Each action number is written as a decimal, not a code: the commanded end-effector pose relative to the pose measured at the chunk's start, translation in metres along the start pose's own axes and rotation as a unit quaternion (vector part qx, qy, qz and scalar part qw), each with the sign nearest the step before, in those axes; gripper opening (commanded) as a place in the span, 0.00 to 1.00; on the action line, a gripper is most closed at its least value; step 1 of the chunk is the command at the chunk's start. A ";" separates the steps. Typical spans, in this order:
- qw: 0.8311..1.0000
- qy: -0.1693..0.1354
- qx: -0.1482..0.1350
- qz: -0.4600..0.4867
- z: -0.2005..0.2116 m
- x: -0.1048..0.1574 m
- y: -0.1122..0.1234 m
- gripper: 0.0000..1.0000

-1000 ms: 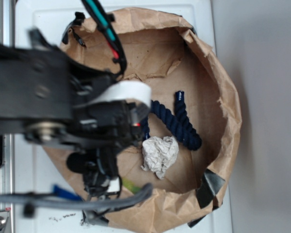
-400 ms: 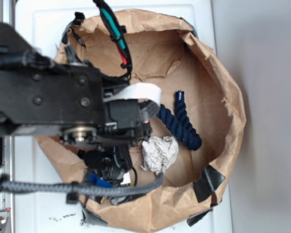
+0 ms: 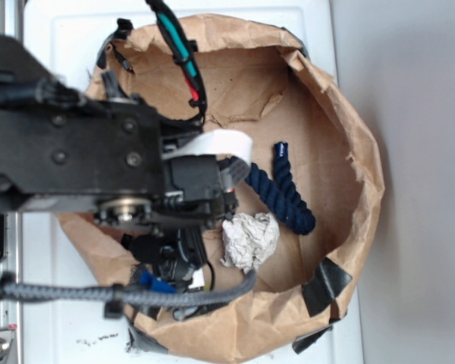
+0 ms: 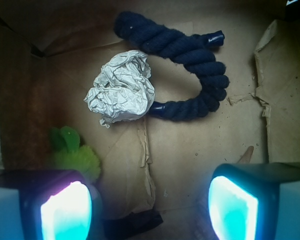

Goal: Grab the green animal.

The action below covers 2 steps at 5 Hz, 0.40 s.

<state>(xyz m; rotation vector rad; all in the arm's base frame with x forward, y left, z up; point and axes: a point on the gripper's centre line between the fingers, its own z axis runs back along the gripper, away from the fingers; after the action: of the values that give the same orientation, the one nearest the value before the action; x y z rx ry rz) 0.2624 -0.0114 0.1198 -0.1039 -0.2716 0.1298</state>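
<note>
hovering low inside the brown paper bag point(image 3: 349, 136) on the white desk point(image 3: 68, 318), the gripper point(image 4: 150, 200) has its jaws spread wide with nothing between them, probably so they can straddle the target. the green animal point(image 4: 72, 152) sits at the left of the wrist view, touching or just beside the left finger, not centred in the gap. the crumpled paper ball point(image 4: 122, 90) and navy rope point(image 4: 185, 75) lie farther off. i'd guess it needs to shift left before closing.
</note>
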 end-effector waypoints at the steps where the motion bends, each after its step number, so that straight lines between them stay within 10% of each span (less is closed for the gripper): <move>1: 0.996 -0.019 -0.020 0.082 0.022 0.051 0.028 1.00; 2: 0.997 -0.015 0.007 0.080 -0.001 0.052 0.032 1.00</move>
<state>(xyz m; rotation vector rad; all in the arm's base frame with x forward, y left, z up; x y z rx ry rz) 0.3041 0.0242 0.1115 -0.1158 -0.2432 0.2874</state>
